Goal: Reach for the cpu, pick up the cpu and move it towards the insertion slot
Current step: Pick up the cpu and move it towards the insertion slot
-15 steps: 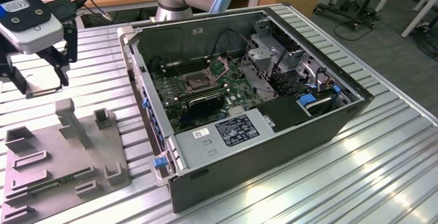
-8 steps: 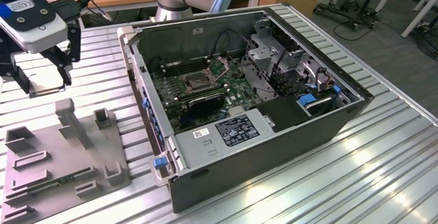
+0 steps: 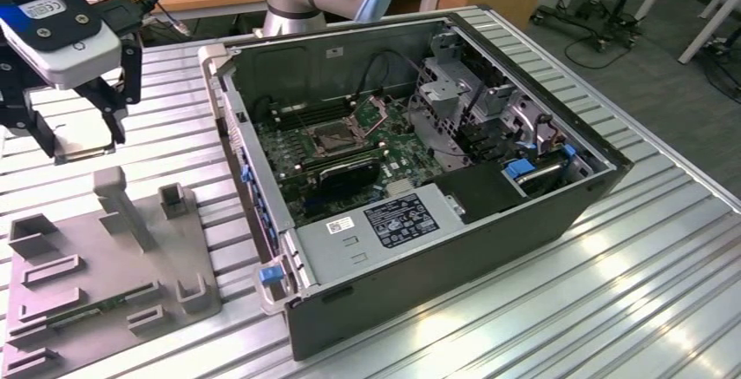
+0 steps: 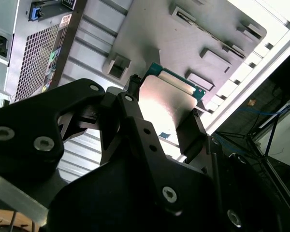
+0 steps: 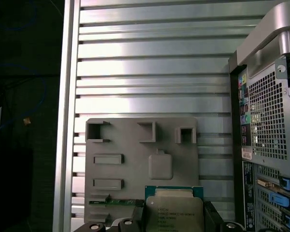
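The gripper (image 3: 83,142) is clamped on the cpu (image 5: 174,212) by its edges, holding it up off the grey tray (image 3: 110,266) on the bench (image 3: 602,310). The pick looks done and the carry is in hand. The insertion slot (image 3: 336,139) sits well apart, inside the open computer case (image 3: 463,240), so I judge the move calls for clearing the case wall with the chip kept level.

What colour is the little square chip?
The cpu is silvery with a green edge; first wrist view.

The cpu (image 5: 174,212) is silvery with a green rim, the tray (image 5: 130,145) grey, the table (image 5: 150,72) ribbed silver.
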### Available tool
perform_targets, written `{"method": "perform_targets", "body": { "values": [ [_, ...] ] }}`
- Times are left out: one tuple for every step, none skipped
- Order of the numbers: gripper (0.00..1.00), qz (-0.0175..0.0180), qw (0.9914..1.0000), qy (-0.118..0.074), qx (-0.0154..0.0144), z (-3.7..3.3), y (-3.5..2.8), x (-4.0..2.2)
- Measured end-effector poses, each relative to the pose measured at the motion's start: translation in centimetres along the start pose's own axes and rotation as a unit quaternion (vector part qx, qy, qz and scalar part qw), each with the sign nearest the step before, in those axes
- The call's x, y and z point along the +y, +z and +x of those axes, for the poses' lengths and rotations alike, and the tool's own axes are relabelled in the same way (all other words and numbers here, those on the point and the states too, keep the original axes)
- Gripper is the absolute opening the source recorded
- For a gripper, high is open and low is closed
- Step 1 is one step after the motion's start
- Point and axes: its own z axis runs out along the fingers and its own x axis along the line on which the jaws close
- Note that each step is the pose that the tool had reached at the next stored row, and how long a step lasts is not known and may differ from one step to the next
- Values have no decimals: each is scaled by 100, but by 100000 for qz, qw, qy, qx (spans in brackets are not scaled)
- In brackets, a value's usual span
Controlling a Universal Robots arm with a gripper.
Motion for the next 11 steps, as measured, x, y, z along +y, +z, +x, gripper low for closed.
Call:
{"method": "perform_targets", "body": {
  "values": [
    [55, -1, 100000, 2, -1, -1, 0, 0],
    [55, -4, 100000, 8, -4, -3, 1, 0],
    [55, -4, 100000, 7, -3, -5, 1, 0],
    [55, 3, 100000, 6, 4, -7, 0, 0],
    [55, -1, 100000, 3, 0, -10, 0, 0],
    [55, -2, 100000, 3, -4, -14, 1, 0],
    [55, -1, 100000, 2, 0, -17, 1, 0],
    [55, -1, 100000, 2, -1, -21, 1, 0],
    [55, 1, 100000, 2, 3, -25, 1, 1],
    [55, -2, 100000, 2, -1, -29, 2, 0],
    [55, 2, 100000, 3, 1, -34, 2, 0]
  ]
}}
